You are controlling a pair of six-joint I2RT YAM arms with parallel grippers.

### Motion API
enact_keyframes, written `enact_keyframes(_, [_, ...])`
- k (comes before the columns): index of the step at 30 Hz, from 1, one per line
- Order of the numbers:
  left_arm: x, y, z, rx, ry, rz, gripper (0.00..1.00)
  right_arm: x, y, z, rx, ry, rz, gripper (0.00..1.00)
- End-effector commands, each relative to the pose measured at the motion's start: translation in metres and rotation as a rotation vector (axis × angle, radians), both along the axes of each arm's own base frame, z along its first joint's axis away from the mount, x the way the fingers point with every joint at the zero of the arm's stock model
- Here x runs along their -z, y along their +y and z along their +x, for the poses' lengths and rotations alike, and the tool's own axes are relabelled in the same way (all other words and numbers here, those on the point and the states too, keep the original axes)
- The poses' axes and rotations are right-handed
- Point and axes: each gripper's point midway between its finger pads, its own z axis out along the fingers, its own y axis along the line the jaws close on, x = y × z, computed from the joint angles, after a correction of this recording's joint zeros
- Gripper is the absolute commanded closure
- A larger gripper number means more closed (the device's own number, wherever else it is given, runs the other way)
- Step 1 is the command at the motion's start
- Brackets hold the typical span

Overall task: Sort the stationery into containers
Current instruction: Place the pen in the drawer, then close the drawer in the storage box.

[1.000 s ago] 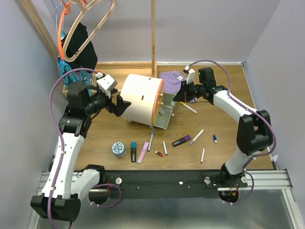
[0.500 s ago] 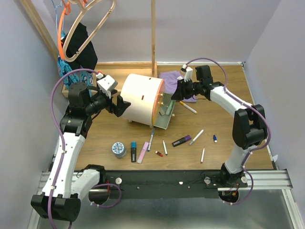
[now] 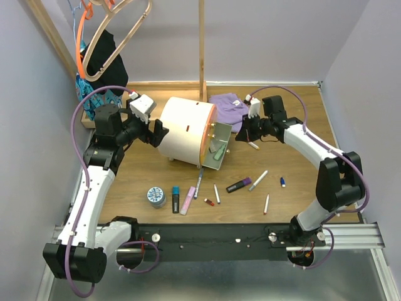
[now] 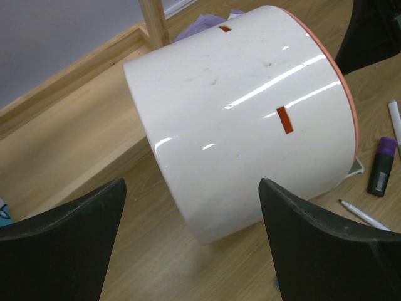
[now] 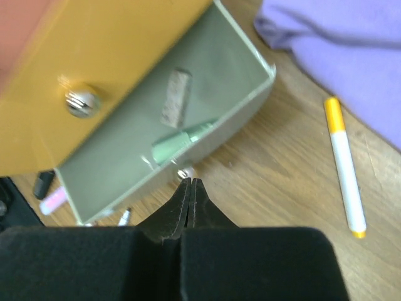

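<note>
Overhead, the cream drum (image 3: 185, 130) is lying on its side mid-surface with its drawer (image 3: 213, 167) pulled out toward the right, and a green marker (image 3: 219, 152) is resting inside it. The right tool (image 3: 242, 134) is hanging just beside the drawer, while the left tool (image 3: 156, 132) is waiting at the drum's closed end. Most of the stationery is lying loose in a row near the front rail: a round tin (image 3: 156, 196), a pink marker (image 3: 188, 200), a black-and-purple highlighter (image 3: 239, 185) and several white pens. I'd judge one drop-off is done and the next fetch is coming up.

From the left wrist, that tool's fingers are standing wide apart with nothing between them, and they are looking clear of the drum's curved wall. A wooden post (image 4: 153, 22) is rising close behind the drum, so room back there is tight.

From the right wrist, the tips are pressing together, empty, over bare wood just outside the drawer's thin wall. A yellow-tipped white pen (image 5: 344, 166) is lying near them, its top close to the hem of the purple cloth (image 5: 338, 44). Picking it up is calling for opening first, then straddling the barrel. Bare wood is showing on both sides of it, though the cloth's edge and the drawer's rim are asking for care.
</note>
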Motion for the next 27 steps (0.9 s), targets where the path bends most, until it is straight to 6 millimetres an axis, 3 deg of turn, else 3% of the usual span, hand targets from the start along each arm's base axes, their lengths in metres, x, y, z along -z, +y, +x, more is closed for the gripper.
enact_keyframes(1, [-0.004,0.013,0.01,-0.062,-0.048,0.054,0.05,0.028,-0.017,-0.002,-0.006,0.005,-0.103,0.99])
enact_keyframes(7, [-0.004,0.015,0.009,-0.081,-0.05,0.05,0.05,0.041,-0.007,0.008,-0.024,0.041,-0.077,0.99])
enact_keyframes(15, [0.005,0.053,0.03,-0.295,-0.084,0.141,0.04,0.04,0.012,0.022,-0.061,0.074,-0.03,0.99])
enact_keyframes(27, [0.044,0.044,0.041,-0.252,-0.009,0.134,0.04,0.047,0.041,0.015,-0.08,0.136,0.029,0.99])
